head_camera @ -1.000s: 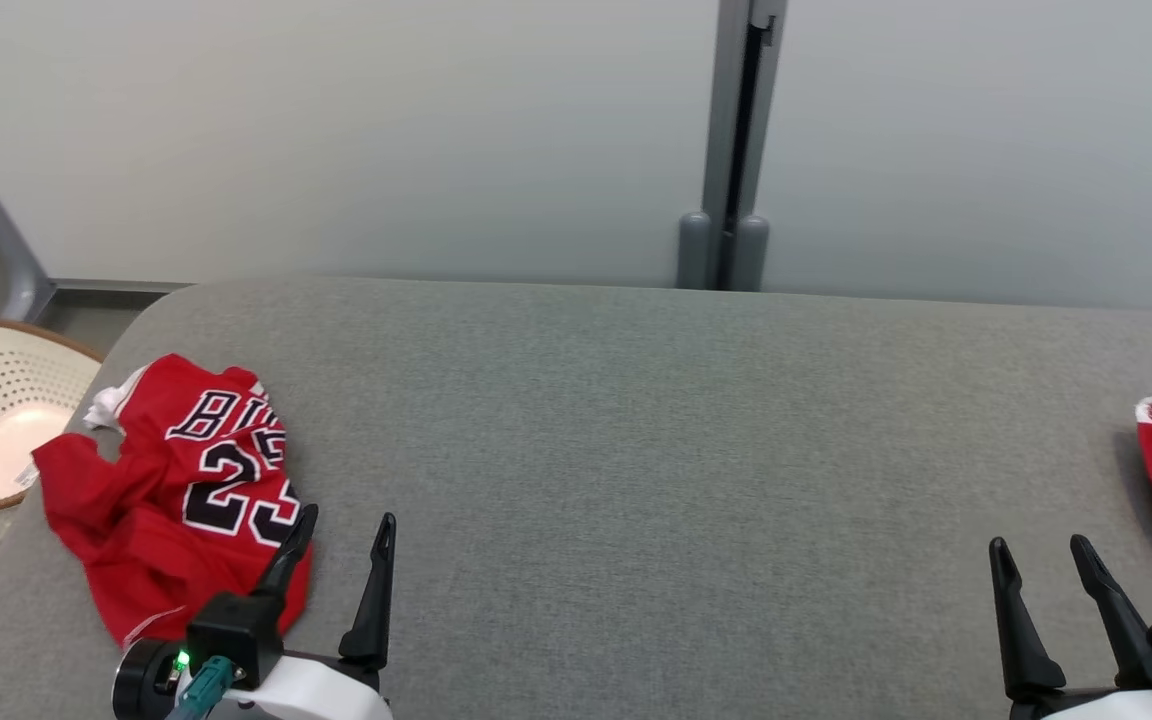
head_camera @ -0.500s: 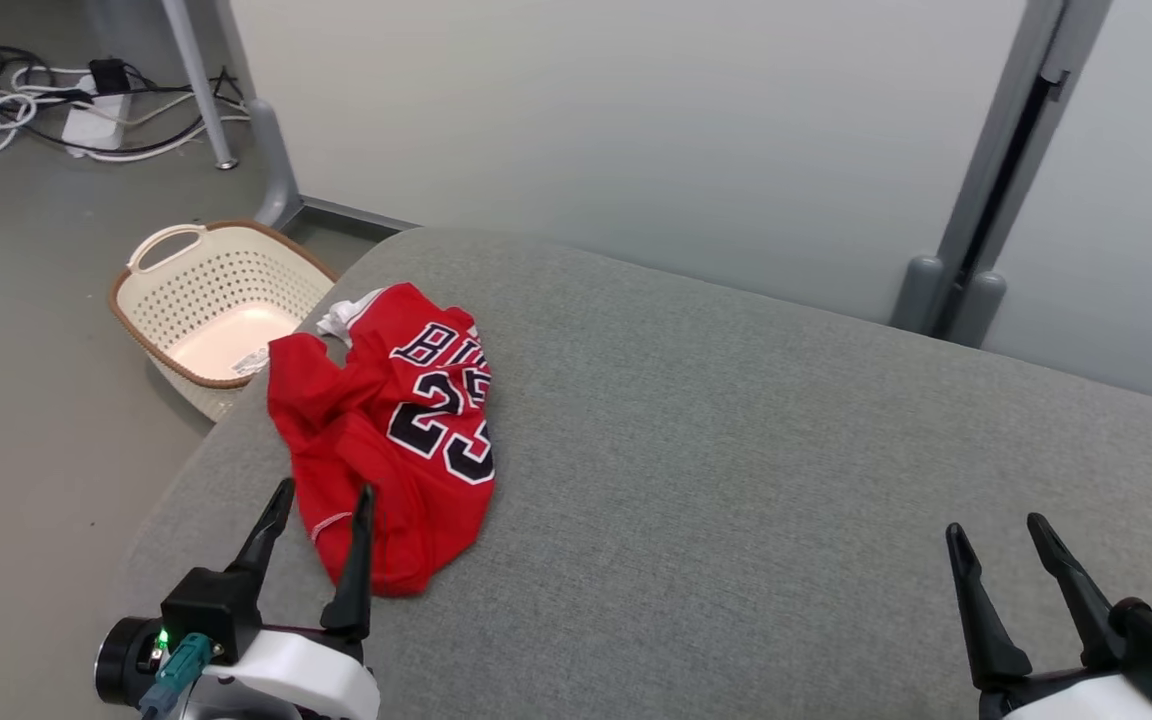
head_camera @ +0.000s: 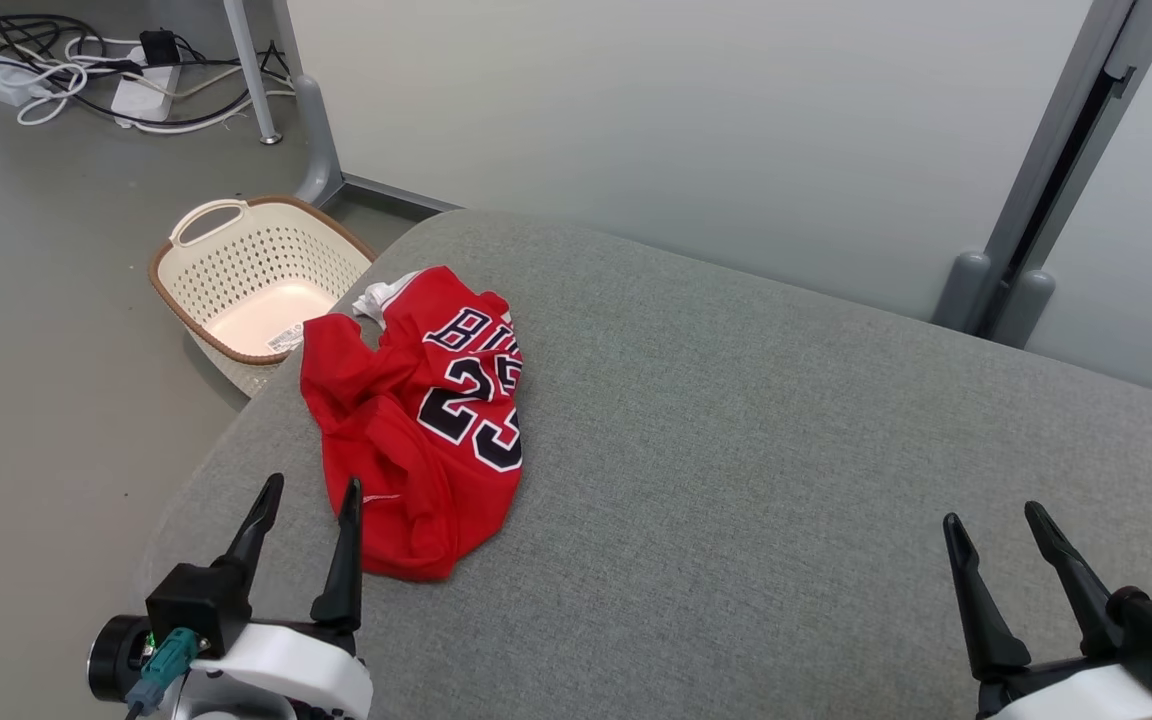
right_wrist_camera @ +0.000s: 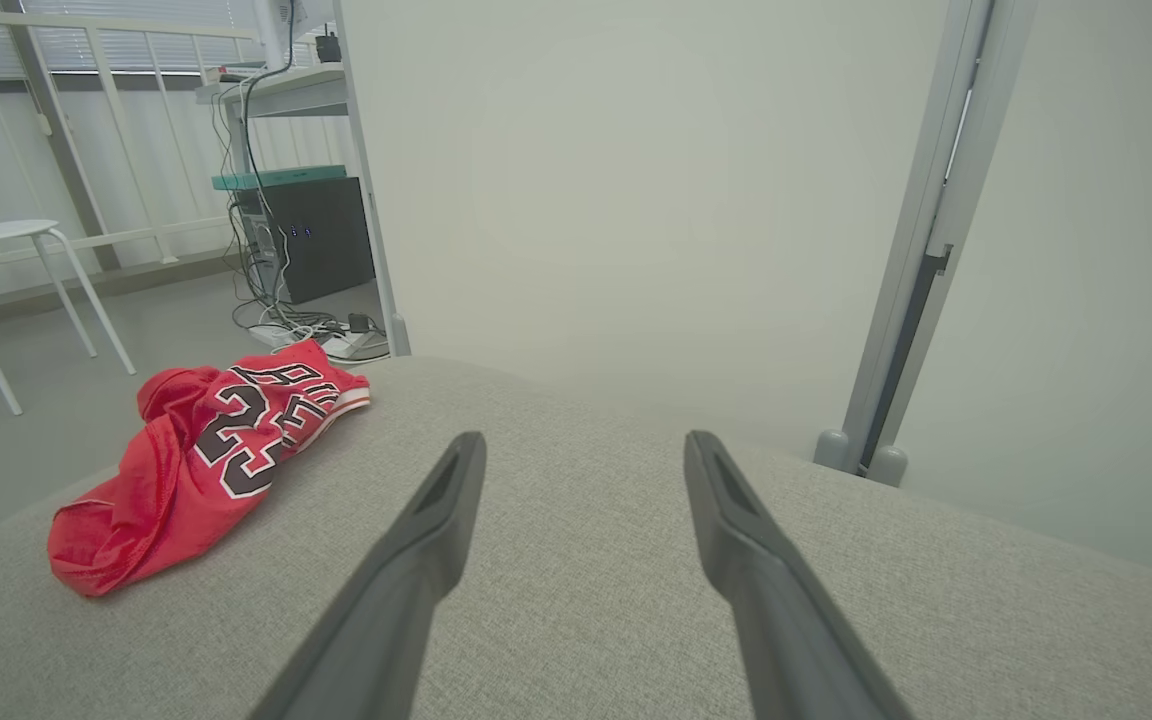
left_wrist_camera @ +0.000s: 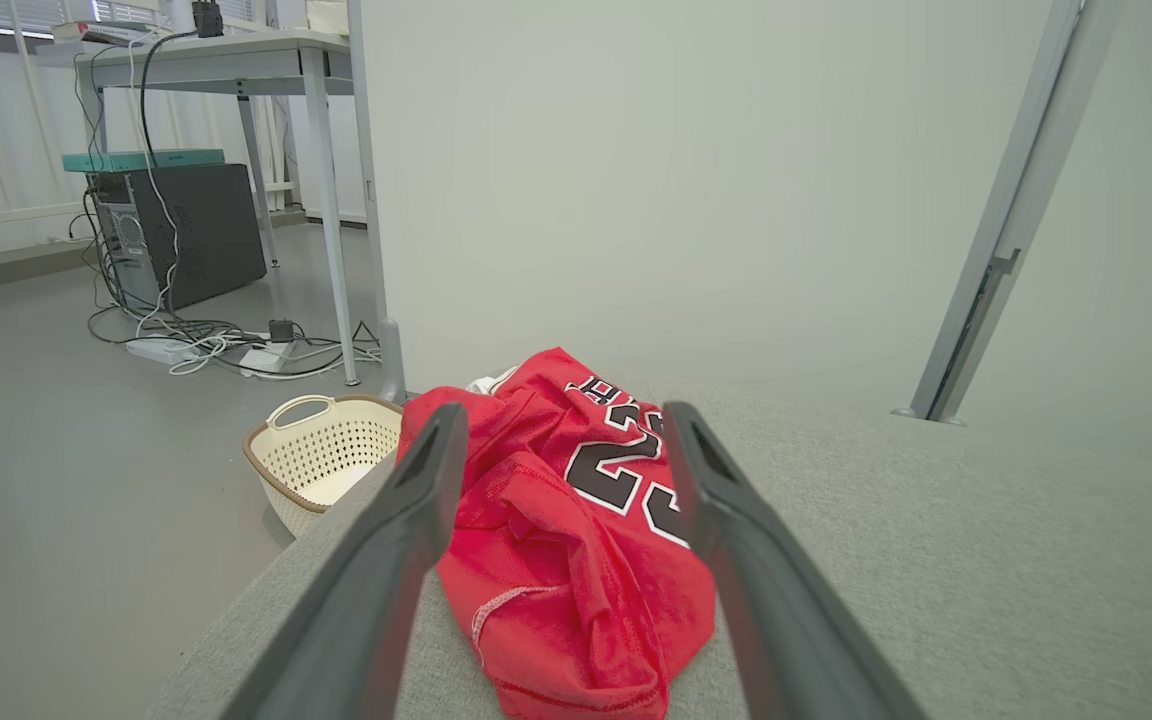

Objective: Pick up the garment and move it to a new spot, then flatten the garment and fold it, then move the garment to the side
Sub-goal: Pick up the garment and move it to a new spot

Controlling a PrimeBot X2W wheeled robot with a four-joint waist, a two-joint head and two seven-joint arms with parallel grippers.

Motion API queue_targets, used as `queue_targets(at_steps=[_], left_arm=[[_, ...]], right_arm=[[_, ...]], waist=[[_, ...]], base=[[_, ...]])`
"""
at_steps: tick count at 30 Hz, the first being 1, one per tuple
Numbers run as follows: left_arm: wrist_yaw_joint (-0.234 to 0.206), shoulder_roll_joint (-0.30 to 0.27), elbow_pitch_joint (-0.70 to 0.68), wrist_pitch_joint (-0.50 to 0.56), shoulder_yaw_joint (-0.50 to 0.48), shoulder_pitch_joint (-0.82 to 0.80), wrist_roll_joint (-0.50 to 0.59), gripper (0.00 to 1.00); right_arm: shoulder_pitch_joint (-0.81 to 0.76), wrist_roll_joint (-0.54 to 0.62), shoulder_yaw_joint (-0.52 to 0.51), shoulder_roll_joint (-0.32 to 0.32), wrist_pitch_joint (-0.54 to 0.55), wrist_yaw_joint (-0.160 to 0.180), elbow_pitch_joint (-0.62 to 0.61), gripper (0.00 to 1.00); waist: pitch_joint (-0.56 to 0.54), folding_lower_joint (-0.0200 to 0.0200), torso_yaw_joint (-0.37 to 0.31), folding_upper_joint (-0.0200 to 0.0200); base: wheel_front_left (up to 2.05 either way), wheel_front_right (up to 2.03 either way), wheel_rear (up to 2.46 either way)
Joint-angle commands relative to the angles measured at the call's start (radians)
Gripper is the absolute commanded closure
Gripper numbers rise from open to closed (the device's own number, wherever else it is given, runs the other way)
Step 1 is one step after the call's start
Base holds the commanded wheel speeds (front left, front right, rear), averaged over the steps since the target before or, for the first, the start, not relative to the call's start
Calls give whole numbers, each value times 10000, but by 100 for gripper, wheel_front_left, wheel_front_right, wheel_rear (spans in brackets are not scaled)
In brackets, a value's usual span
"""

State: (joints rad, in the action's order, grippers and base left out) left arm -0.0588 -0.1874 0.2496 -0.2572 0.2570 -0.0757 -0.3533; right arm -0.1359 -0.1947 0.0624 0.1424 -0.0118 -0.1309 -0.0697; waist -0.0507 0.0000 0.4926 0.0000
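Note:
The garment (head_camera: 426, 420) is a red jersey with black and white lettering and the number 23. It lies crumpled near the left end of the grey padded table (head_camera: 736, 420). My left gripper (head_camera: 308, 495) stands open just before the jersey's near edge, holding nothing. In the left wrist view the garment (left_wrist_camera: 566, 530) lies between and beyond the two fingers. Over the table's near right part my right gripper (head_camera: 994, 522) is open and empty, well apart from the jersey. The right wrist view has the garment (right_wrist_camera: 206, 450) at far left.
A cream perforated laundry basket (head_camera: 236, 275) with a brown rim sits on the floor past the table's left end. Cables and power strips (head_camera: 86, 75) lie on the floor beyond it. A grey post (head_camera: 1046, 170) stands against the wall behind the table.
The head camera has swung left, bringing the basket and floor into view and dropping a second red pile at the right edge. Both grippers stay open.

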Motion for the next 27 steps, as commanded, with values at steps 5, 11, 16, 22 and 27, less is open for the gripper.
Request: queue_targets(at_steps=[5,11,16,22,27], left_arm=[[188,96,194,-57,42,-717,-102,0],[325,390,1055,-27,-7,-2146,-297,0],[623,700,2391,-33,-105,-3325,-660,0],[1101,960,5051,-49,-139,-4832,-1054,0],[1429,1100,7272,-1,-77,-5720,-1314,0]], right_arm=[[281,-8,11,266,167,3,-238,0],[989,115,107,735,538,3,-769,0],[1620,109,259,1137,736,3,-1067,0],[2471,-4,485,1585,729,3,-1116,0],[2787,-79,569,1566,546,3,-892,0]], waist=[[457,0,-152,0],[1840,0,-671,0],[2910,0,-1121,0],[4043,0,-1688,0],[4405,0,-1942,0]], base=[[0,0,0],[0,0,0],[0,0,0],[0,0,0],[0,0,0]])
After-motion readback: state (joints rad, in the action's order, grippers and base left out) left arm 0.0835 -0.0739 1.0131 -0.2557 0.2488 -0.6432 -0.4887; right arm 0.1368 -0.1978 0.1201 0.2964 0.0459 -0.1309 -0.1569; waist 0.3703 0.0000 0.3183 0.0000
